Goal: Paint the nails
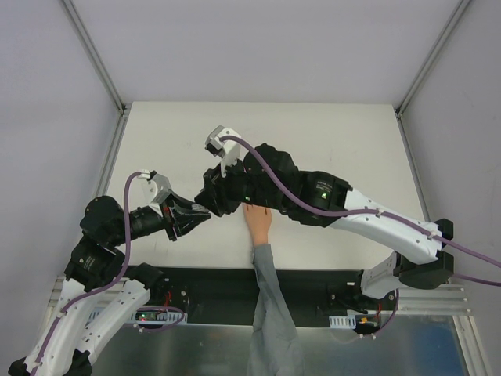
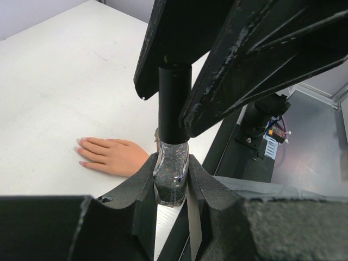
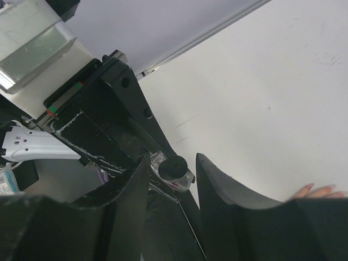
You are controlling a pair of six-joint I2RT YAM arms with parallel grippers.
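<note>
Nails (image 2: 82,163) lie by the bench's (image 1: 329,133) near edge; left gripper (image 2: 171,187) pinches bottle (image 2: 171,174) upright so right gripper (image 3: 172,163), jaws spread, straddles its cap (image 2: 174,103).

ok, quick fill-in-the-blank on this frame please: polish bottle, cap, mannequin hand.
1. The left hand clamps a clear glittery glass bottle whose tall cylindrical cap is ___ (on/off).
2. The fingers of the right hand flank that cap, whose colour is ___.
3. The peach mannequin hand with grey sleeve lies palm ___ on the white table.
Missing: on; black; down.
</note>
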